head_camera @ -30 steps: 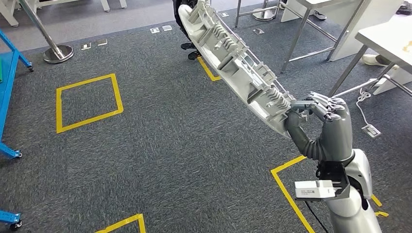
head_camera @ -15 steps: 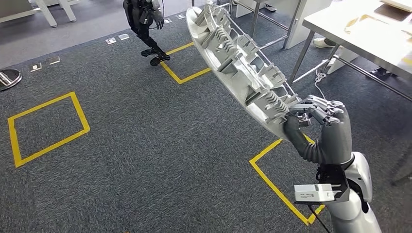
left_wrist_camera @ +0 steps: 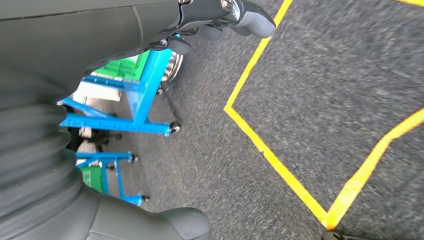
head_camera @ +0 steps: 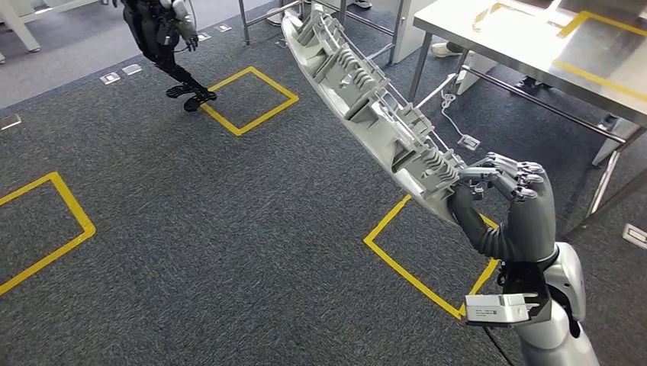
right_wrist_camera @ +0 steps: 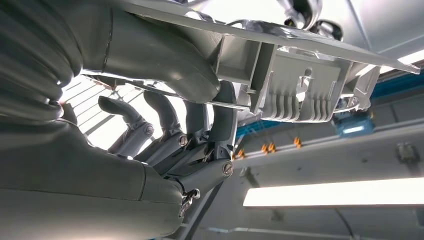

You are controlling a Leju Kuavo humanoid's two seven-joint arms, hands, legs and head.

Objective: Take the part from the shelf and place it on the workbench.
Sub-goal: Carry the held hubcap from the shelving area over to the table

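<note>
Our right hand's fingers (head_camera: 500, 174) clamp the near end of the long grey part (head_camera: 366, 107), carried above the carpet; left hand (left_wrist_camera: 220, 20) hangs, fingers extended. Next, we judge, reach the tabletop (head_camera: 534, 53) beyond.

Below me lies dark grey carpet (head_camera: 229, 229) marked with yellow tape squares (head_camera: 248, 99). A steel table (head_camera: 534, 53) stands at my upper right; blue wheeled frames (left_wrist_camera: 130, 110) stand behind. Strip lights (right_wrist_camera: 330, 195) glow overhead.
</note>
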